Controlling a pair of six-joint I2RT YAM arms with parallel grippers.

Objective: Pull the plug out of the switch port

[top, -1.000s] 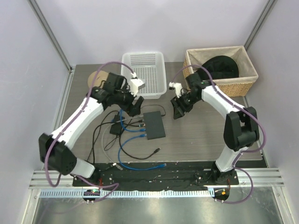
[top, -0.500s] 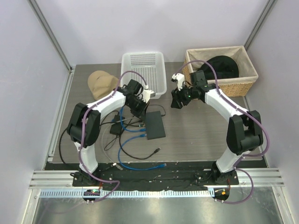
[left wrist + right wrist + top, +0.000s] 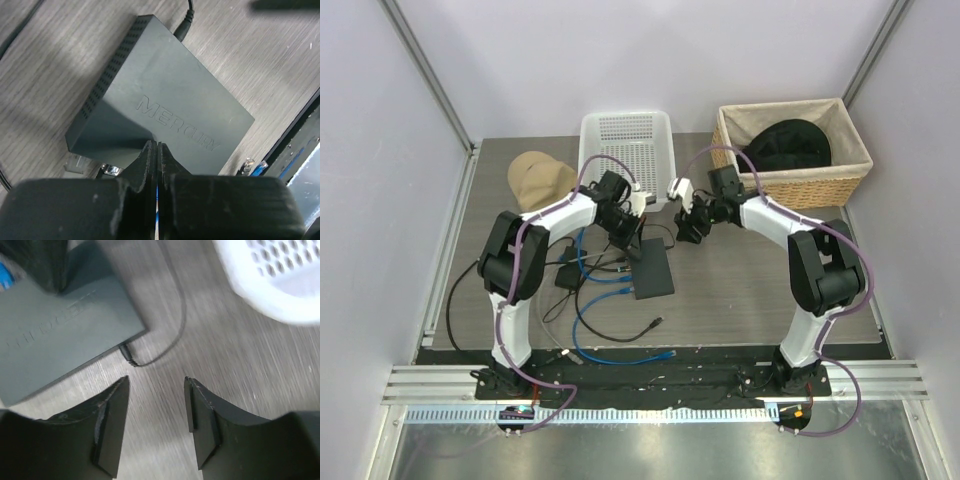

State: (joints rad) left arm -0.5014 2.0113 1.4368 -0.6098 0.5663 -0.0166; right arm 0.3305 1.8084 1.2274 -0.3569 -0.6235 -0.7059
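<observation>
The switch (image 3: pixel 653 268) is a flat black box lying mid-table, also in the left wrist view (image 3: pixel 170 110) and the right wrist view (image 3: pixel 60 335). Blue cables (image 3: pixel 605 280) run to its left long edge, where a pale plug (image 3: pixel 75 162) shows by the sockets. My left gripper (image 3: pixel 627 235) is shut, its tips (image 3: pixel 156 146) over the switch's top near that socket edge, with nothing visibly between them. My right gripper (image 3: pixel 688 228) hangs open (image 3: pixel 156 382) above bare table just beyond the switch's far end, beside a thin black cord's plug (image 3: pixel 127 354).
A small black adapter brick (image 3: pixel 568 278) with cords lies left of the switch. A white slotted basket (image 3: pixel 630 150) stands behind, a wicker basket (image 3: pixel 790 185) holding a black hat at back right, and a tan cap (image 3: pixel 538 180) at back left. More loose cable (image 3: pixel 620 352) lies near the front rail.
My left arm has folded in and brought its gripper onto the switch, and the jaws have shut. My right gripper has moved left, toward the switch's far end.
</observation>
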